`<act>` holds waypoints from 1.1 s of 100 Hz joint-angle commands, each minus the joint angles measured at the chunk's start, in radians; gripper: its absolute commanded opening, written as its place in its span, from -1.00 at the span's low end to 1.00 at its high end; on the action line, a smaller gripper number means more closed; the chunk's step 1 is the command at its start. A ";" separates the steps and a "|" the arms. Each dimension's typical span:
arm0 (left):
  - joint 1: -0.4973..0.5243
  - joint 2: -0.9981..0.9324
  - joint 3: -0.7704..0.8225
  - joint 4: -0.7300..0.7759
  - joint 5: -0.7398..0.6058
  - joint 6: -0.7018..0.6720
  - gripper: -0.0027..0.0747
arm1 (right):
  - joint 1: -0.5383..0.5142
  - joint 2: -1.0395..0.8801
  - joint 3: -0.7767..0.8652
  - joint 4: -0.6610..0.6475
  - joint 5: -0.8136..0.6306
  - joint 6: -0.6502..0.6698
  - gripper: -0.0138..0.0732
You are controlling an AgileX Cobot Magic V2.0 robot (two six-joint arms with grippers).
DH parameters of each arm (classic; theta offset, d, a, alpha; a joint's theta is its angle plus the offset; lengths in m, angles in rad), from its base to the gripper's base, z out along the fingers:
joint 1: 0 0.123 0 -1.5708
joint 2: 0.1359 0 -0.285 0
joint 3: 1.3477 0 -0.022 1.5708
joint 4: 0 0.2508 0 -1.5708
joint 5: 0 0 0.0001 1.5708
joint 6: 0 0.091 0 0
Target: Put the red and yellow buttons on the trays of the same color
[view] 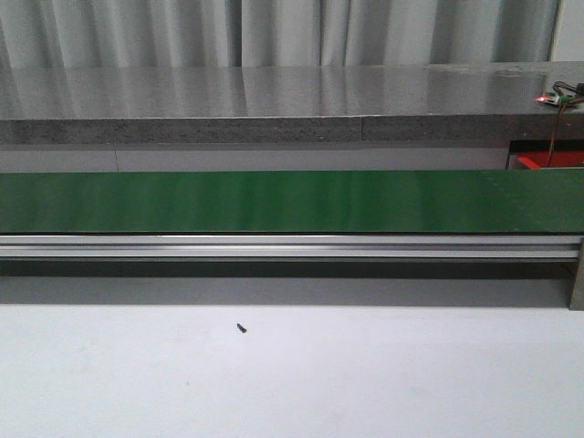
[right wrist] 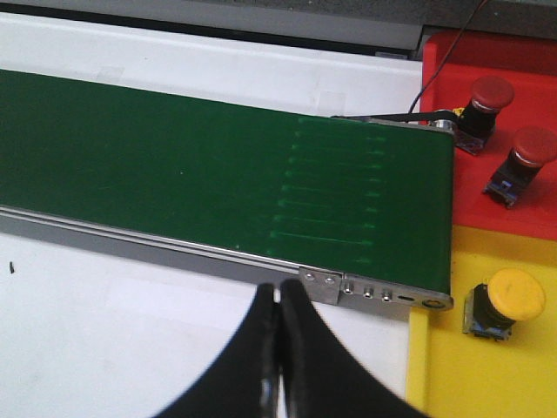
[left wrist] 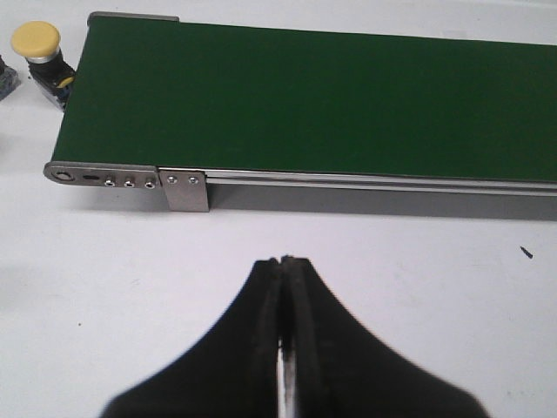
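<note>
Both hands, left (left wrist: 284,261) and right (right wrist: 278,289), are pressed together, empty, above the surface (left wrist: 261,244), belt (right wrist: 218,165) just ahead.

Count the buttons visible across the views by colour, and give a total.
Red buttons: 2, both on the red tray: one nearer the belt's end, one beside it.
Yellow buttons: 2: one on the yellow tray, one on the table past the belt's other end.
Total: 4 buttons.
</note>
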 commanded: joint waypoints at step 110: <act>0.333 0.265 -0.152 0.061 -0.134 -0.097 -0.97 | -0.001 -0.005 -0.027 0.020 -0.057 -0.010 -0.83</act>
